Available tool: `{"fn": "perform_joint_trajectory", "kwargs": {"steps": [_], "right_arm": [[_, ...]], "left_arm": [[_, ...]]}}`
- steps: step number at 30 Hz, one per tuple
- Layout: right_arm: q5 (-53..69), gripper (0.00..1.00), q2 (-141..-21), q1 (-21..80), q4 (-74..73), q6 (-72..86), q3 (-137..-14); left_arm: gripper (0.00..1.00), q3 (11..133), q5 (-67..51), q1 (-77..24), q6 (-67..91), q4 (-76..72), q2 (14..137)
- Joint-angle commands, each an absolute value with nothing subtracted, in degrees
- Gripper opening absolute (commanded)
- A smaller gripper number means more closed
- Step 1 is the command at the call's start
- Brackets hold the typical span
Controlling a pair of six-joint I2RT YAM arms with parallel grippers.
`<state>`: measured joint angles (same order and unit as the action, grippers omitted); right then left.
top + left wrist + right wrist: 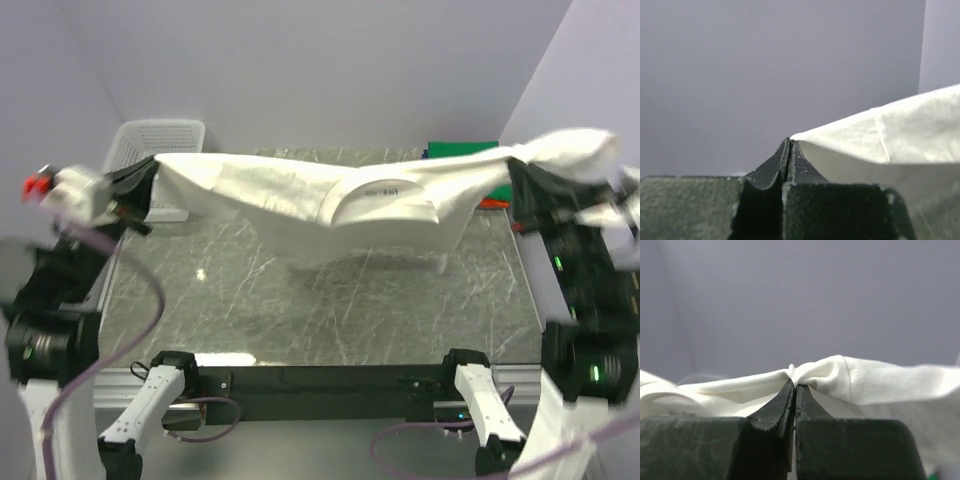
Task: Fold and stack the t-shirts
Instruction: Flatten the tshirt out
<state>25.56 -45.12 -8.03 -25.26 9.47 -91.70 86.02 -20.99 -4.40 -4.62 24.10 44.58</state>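
Left hand [790,143] and right hand [794,384] both pinch the white tee [300,205], fully closed. It hangs stretched between them above the desk [250,305].

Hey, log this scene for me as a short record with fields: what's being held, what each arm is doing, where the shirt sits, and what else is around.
held item: white t-shirt, stretched between both arms
left end effector: shut, pinching one edge of the shirt
right end effector: shut, pinching bunched fabric at the other end
shirt position: hanging above the table; unclear whether its lowest part touches
back left: white mesh basket
back right: green folded tee, partly hidden by the shirt
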Motion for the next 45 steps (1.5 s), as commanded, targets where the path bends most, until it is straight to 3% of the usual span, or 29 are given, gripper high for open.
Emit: {"fn": "perform_joint_trajectory", "kwargs": {"steps": [1, 7, 12, 18, 23, 24, 25, 26, 27, 28, 29, 30, 31, 32, 33, 39, 43, 45], "right_arm": [[16.72, 0.0, -39.38, -8.26, -17.14, 7.91, -91.66], [14.59, 0.0, -37.79, -8.35, -14.94, 7.91, -96.41], [17.65, 0.0, -43.13, -8.35, -14.5, 8.52, -94.05], [25.66, 0.0, -54.64, -7.04, -12.76, 10.37, -85.62], [16.98, 0.0, -69.4, 5.67, -9.07, 4.31, -78.14], [15.05, 0.0, -78.57, 7.45, -8.53, 3.44, -78.92], [13.64, 0.05, -84.75, 8.78, -10.61, 2.38, -85.97], [12.32, 0.34, -91.6, 10.18, -14.46, 1.59, -92.57], [10.3, 0.48, -106.03, 12.28, -28.08, 0.62, -101.16], [8.54, 0.6, -113.31, 13.0, -36.83, -0.95, -122.13], [6.44, 0.7, -117.99, 13.18, -41.87, -1.92, -125.91], [6.42, 0.81, -116.3, 13.18, -40.62, -3.41, -122.99], [7.29, 0.88, -114.28, 12.75, -39.82, -4.38, -116.43], [9.04, 0.89, -112.0, 12.4, -39.38, -5.35, -113.15], [8.62, 0.89, -107.62, 12.31, -38.77, -6.23, -110.24], [15.72, 0.9, -95.03, 12.04, -43.05, -13.18, -94.85], [16.96, 0.76, -95.36, 12.66, -50.96, -16.77, -90.54], [16.27, 0.63, -94.84, 12.92, -52.64, -17.75, -86.34]], "left_arm": [[0.01, 91.04, -16.35, -4.22, -0.88, 20.12, 40.26], [0.01, 97.2, -15.56, -4.22, 2.46, 24.42, 40.78], [0.01, 94.67, -13.98, -4.22, 2.37, 26.72, 42.89], [0.01, 80.0, -15.64, -4.22, 0.62, 25.76, 45.96], [0.01, 63.66, -13.71, -4.22, 0.79, 17.96, 53.77], [0.01, 61.72, -11.54, -4.22, 1.05, 16.45, 55.88], [0.01, 58.65, -9.08, -4.13, 1.58, 14.78, 61.29], [0.01, 58.36, -6.7, -3.87, 2.19, 14.07, 64.91], [0.01, 59.23, -5.29, -2.91, 3.07, 17.89, 68.78], [0.01, 63.07, -8.23, -0.2, 3.34, 21.24, 76.39], [0.06, 64.58, -9.22, 1.65, 4.21, 24.14, 79.16], [0.21, 65.12, -9.75, 3.5, 5.09, 25.65, 80.49], [0.28, 64.26, -11.93, 7.43, 5.88, 26.19, 80.42], [0.44, 63.29, -12.3, 8.95, 5.45, 25.84, 79.46], [0.47, 62.32, -11.96, 9.66, 4.84, 25.58, 78.32], [0.5, 59.32, -17.48, 9.5, -1.3, 24.08, 74.35], [0.46, 59.85, -21.26, 6.16, -9.99, 25.22, 76.11], [0.44, 59.68, -20.66, 3.45, -11.95, 25.14, 77.16]]}}
